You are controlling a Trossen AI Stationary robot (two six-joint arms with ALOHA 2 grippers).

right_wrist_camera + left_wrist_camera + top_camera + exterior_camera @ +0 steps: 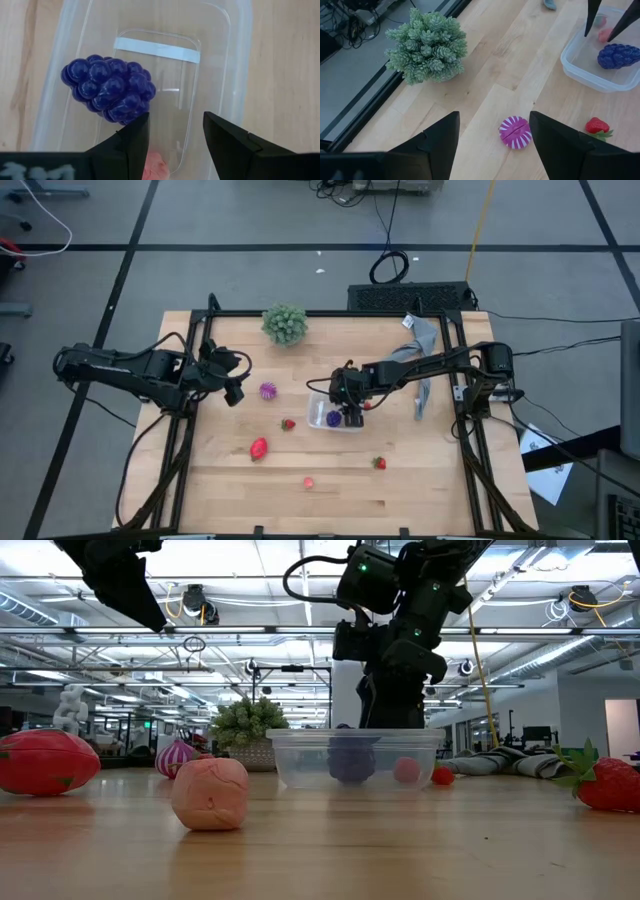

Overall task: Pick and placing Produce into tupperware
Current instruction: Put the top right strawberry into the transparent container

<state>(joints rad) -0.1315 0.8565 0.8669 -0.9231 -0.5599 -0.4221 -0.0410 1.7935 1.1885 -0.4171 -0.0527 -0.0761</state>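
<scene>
The clear tupperware [322, 420] stands near the table's middle. A dark purple grape cluster [107, 90] and a small pink piece [156, 167] lie on its floor. My right gripper [175, 117] is open and reaches down into the container [300, 755], its fingers on either side of the pink piece [604, 35]. My left gripper [492, 117] is open and hovers left of the spiky magenta ball [268, 390], which rests on the wood. On the table lie a small strawberry [288, 423], a larger red fruit [259, 448], a pink piece [308, 482] and another strawberry [379, 463].
A green bushy plant [285, 323] stands near the far edge. A grey cloth [424, 350] lies under the right arm at the far right. A small red piece [367, 406] sits just outside the container's right wall. A black frame rims the table.
</scene>
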